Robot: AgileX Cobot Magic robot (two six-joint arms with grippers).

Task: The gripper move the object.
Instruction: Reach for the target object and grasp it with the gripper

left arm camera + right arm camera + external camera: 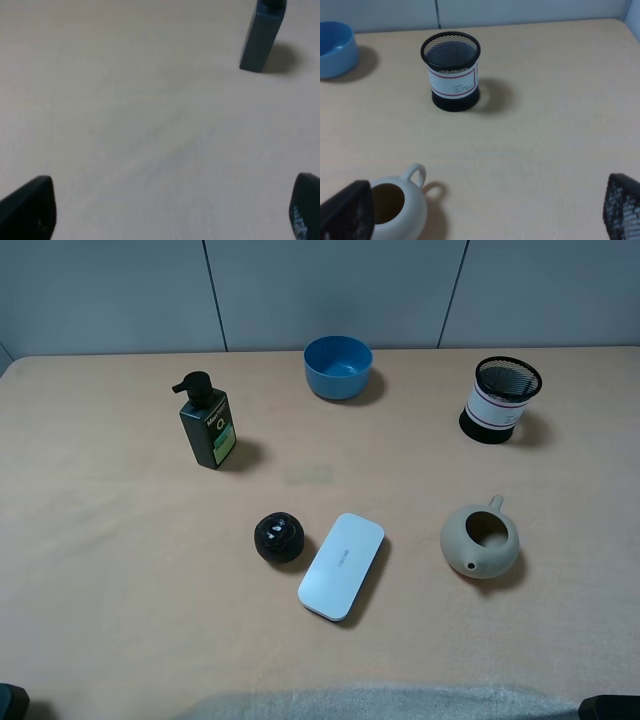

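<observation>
Tan table (pixel 120 570) from high above, six things spread over it. At two o'clock, upright and well apart from the rest: black mesh pen cup (pixel 503 400) with a white band and thin red stripes. At twelve o'clock, a blue bowl (pixel 338 367). At ten o'clock, a dark pump bottle (pixel 207 425). Near the middle, a black round thing (pixel 279 538) just beside a flat white case (pixel 341 565). At four o'clock, a beige pot (pixel 480 540) with a loop handle.

Right claw (pixel 482 212) spread wide, pinching nothing, well above the table, with the pen cup (pixel 452 75) ahead and untouched. Beige pot (pixel 400 205) close by one finger. Left claw (pixel 165 210) likewise spread and empty, facing bare table, with the pump bottle (pixel 262 37) beyond.

Likely troubles from here:
- Clipping the beige pot on the way forward, sitting as near as that to the right claw's path.
- Tipping the cup, probably light, by striking its rim instead of straddling it.
- Denting the mesh, or slipping on it, if squeezed too hard or off-centre.
- Catching the wide base on the table and toppling the cup if lifted too little.

Hard to make out:
- Print on the white band, too small to read.
- Only the fingertips of both claws in the wrist views, the rest cut off.
- From above, neither claw in plain sight.
- Pump bottle's head cut off in the left wrist view.
- Inside of the cup unclear.
</observation>
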